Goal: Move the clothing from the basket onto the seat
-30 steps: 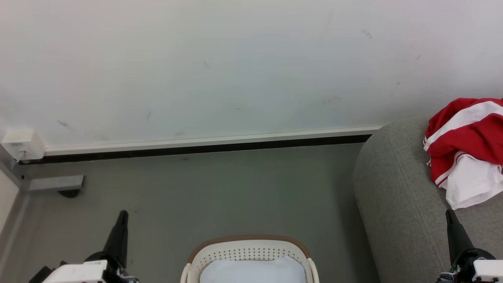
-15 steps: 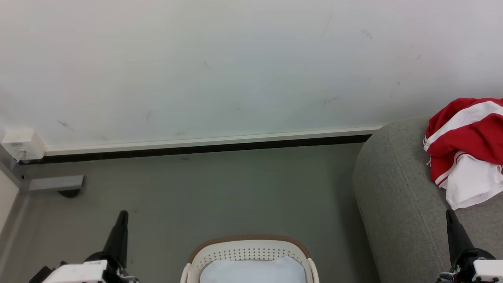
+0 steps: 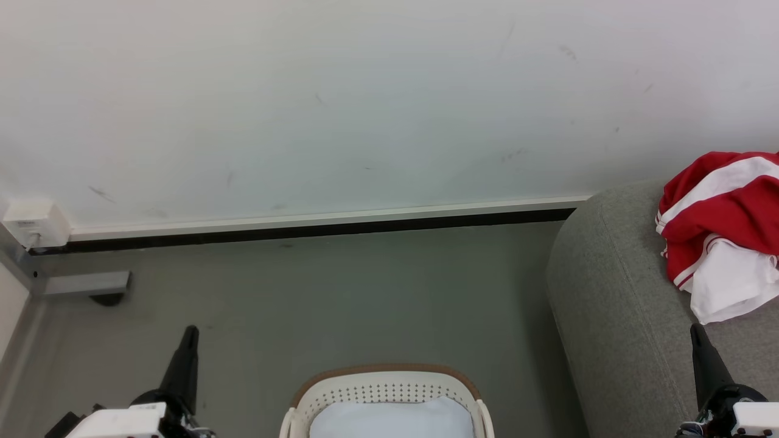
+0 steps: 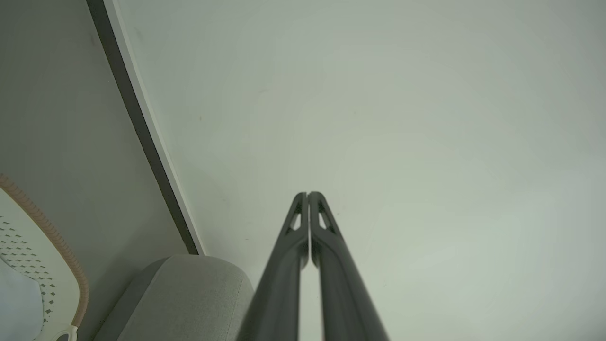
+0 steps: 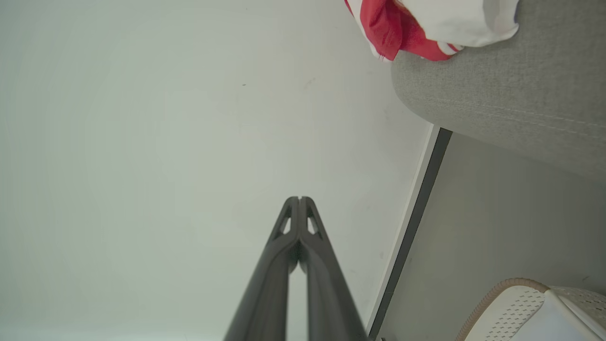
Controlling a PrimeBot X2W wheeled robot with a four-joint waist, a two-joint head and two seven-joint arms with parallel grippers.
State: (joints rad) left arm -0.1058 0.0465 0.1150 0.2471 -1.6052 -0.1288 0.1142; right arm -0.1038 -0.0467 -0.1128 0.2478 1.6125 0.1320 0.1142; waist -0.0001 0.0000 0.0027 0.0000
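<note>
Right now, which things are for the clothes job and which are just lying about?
For the job:
- red and white clothing, lying on the grey seat
- cream basket, on the floor

Just lying about:
- white box on the wall
- grey bracket near it
- black skirting strip

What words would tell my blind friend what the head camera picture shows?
Red and white clothing lies on a grey seat at the right. A cream basket sits on the floor at bottom centre, with the shut left gripper and right gripper either side.
</note>
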